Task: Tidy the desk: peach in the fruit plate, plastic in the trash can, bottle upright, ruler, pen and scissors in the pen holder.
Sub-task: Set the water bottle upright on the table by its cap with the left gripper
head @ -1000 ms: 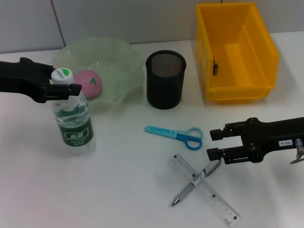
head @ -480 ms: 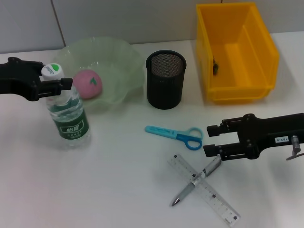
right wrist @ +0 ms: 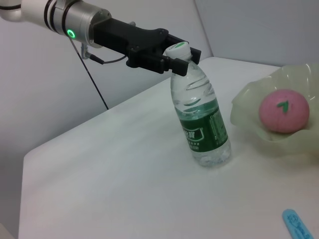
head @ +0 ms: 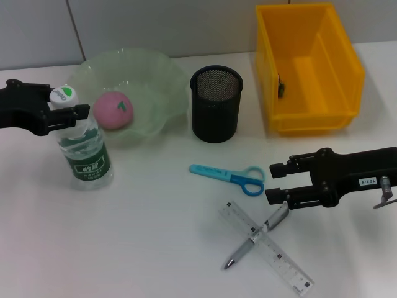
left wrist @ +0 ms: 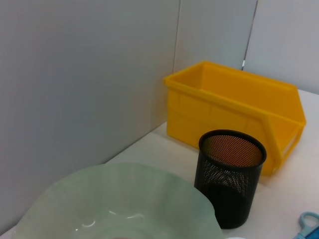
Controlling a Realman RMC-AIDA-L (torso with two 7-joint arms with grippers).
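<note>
My left gripper [head: 67, 102] is shut on the neck of the clear bottle [head: 85, 154], just under its white cap. The bottle stands nearly upright on the table beside the green fruit plate [head: 162, 81]; the right wrist view shows bottle [right wrist: 202, 122] and left gripper [right wrist: 180, 57] too. The pink peach [head: 113, 110] lies in the plate. Blue scissors [head: 228, 175], a clear ruler [head: 276, 254] and a silver pen [head: 251, 241] crossing it lie at front centre. My right gripper [head: 279, 182] hangs open just right of the scissors, above the pen's end. The black mesh pen holder [head: 216, 103] stands empty.
The yellow trash can [head: 308, 68] stands at the back right with a small dark scrap [head: 281, 89] inside; I cannot tell whether it is the plastic. The left wrist view shows plate rim [left wrist: 124, 189], pen holder [left wrist: 230, 179] and bin [left wrist: 234, 114] before a grey wall.
My left gripper has carried the bottle leftward, away from the plate's front. The right gripper edged left a second ago and has held still since.
</note>
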